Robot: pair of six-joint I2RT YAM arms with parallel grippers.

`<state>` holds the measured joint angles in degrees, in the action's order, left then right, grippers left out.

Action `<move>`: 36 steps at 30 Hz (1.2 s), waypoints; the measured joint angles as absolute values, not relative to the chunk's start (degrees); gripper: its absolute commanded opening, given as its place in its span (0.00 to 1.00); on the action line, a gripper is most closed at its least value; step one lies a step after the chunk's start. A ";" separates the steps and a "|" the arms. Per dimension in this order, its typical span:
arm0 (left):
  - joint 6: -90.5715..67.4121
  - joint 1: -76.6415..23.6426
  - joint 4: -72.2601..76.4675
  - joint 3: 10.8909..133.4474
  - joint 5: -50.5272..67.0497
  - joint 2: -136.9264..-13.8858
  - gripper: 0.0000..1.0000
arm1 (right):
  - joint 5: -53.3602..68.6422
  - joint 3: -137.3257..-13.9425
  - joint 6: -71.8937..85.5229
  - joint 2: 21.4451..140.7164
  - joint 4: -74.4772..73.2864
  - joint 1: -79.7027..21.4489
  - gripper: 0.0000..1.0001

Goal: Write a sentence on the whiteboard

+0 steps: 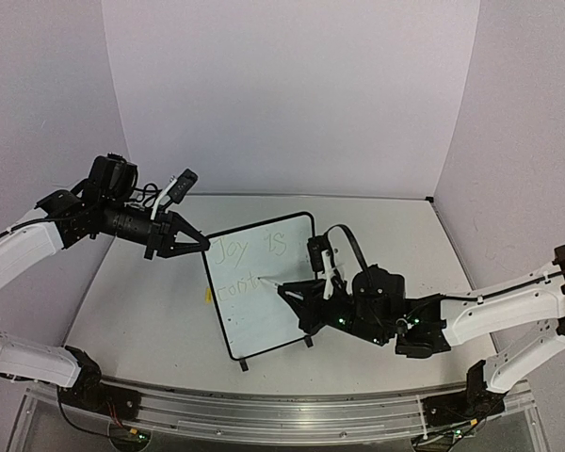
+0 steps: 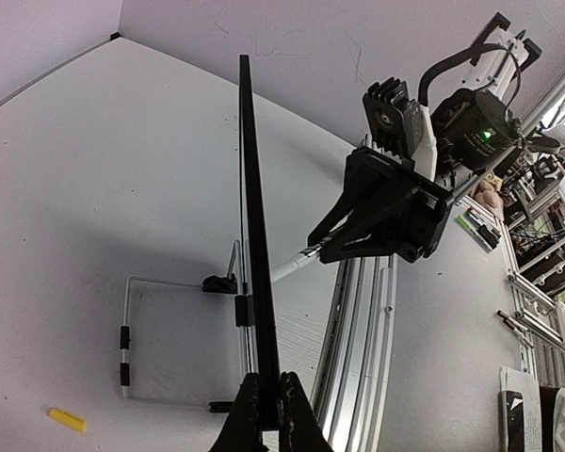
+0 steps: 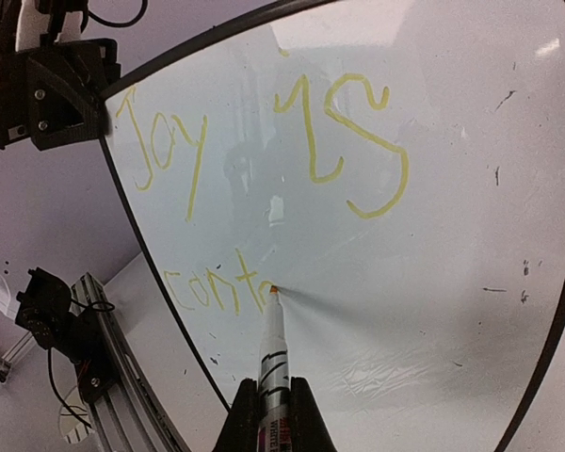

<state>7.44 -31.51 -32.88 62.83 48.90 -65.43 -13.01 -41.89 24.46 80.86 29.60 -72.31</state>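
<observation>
White table (image 1: 141,311): whiteboard (image 1: 273,315) upright, faced near-right, edge pinched by left gripper (image 1: 202,243); marker (image 3: 275,348) gripped by right gripper (image 1: 289,291), tip touching sentence (image 3: 313,141).

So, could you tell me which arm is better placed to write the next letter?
Right: its fingers hold the marker, tip at the whiteboard where the sentence stops; left fingers clamp the frame.

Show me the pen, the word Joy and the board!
pen (image 3: 274,344): right wrist view, on its white barrel.
Joy (image 3: 169,146): right wrist view, on the middle letter.
board (image 1: 261,325): top view, on its bare lower part.
</observation>
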 measured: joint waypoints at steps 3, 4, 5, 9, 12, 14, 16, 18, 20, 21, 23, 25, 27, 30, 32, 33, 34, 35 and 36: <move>7.44 -31.51 -32.88 62.83 48.88 -65.43 0.00 | -12.98 -41.79 25.52 81.09 30.00 -72.31 0.00; 7.44 -31.51 -32.88 62.83 48.88 -65.43 0.00 | -12.92 -41.71 25.84 81.19 30.15 -72.31 0.00; 7.44 -31.51 -32.88 62.83 48.88 -65.43 0.00 | -12.83 -41.60 26.09 81.32 30.28 -72.31 0.00; 7.38 -31.47 -32.87 62.83 48.88 -65.43 0.00 | -12.54 -41.37 26.96 81.75 30.37 -72.35 0.00; 7.39 -31.46 -32.86 62.83 48.88 -65.43 0.00 | -12.55 -41.33 27.39 81.78 30.36 -72.38 0.00; 7.38 -31.46 -32.86 62.83 48.88 -65.43 0.00 | -12.59 -41.12 27.66 81.78 30.40 -72.38 0.00; 7.38 -31.46 -32.86 62.83 48.88 -65.43 0.00 | -12.68 -40.70 27.88 81.76 30.36 -72.41 0.00; 7.37 -31.46 -32.86 62.83 48.88 -65.43 0.00 | -12.78 -40.20 27.97 81.73 30.34 -72.42 0.00; 7.29 -31.46 -32.86 62.83 48.88 -65.43 0.00 | -12.86 -39.72 28.03 81.54 30.15 -72.42 0.00; 7.27 -31.46 -32.86 62.83 48.88 -65.43 0.00 | -12.95 -39.55 28.06 81.38 29.94 -72.42 0.00; 7.27 -31.46 -32.86 62.83 48.88 -65.43 0.00 | -13.21 -39.40 28.08 81.12 29.57 -72.42 0.00; 7.27 -31.46 -32.86 62.83 48.88 -65.43 0.00 | -13.29 -39.40 28.06 81.08 29.44 -72.42 0.00; 7.27 -31.46 -32.86 62.83 48.88 -65.43 0.00 | -13.31 -39.40 28.02 81.08 29.43 -72.42 0.00; 7.27 -31.46 -32.84 62.83 48.88 -65.43 0.00 | -13.26 -39.40 27.79 81.03 29.40 -72.42 0.00; 7.27 -31.46 -32.86 62.83 48.88 -65.43 0.00 | -13.18 -39.40 27.45 80.88 29.19 -72.42 0.00; 7.27 -31.46 -32.86 62.83 48.88 -65.43 0.00 | -13.15 -39.40 27.25 80.76 29.05 -72.42 0.00; 7.28 -31.46 -32.86 62.83 48.90 -65.43 0.00 | -13.15 -39.40 27.11 80.56 28.88 -72.42 0.00; 7.30 -31.46 -32.88 62.83 48.90 -65.43 0.00 | -13.15 -39.40 27.00 80.27 28.68 -72.41 0.00; 7.38 -31.46 -32.88 62.83 48.90 -65.43 0.00 | -13.15 -39.40 26.83 79.86 28.53 -72.40 0.00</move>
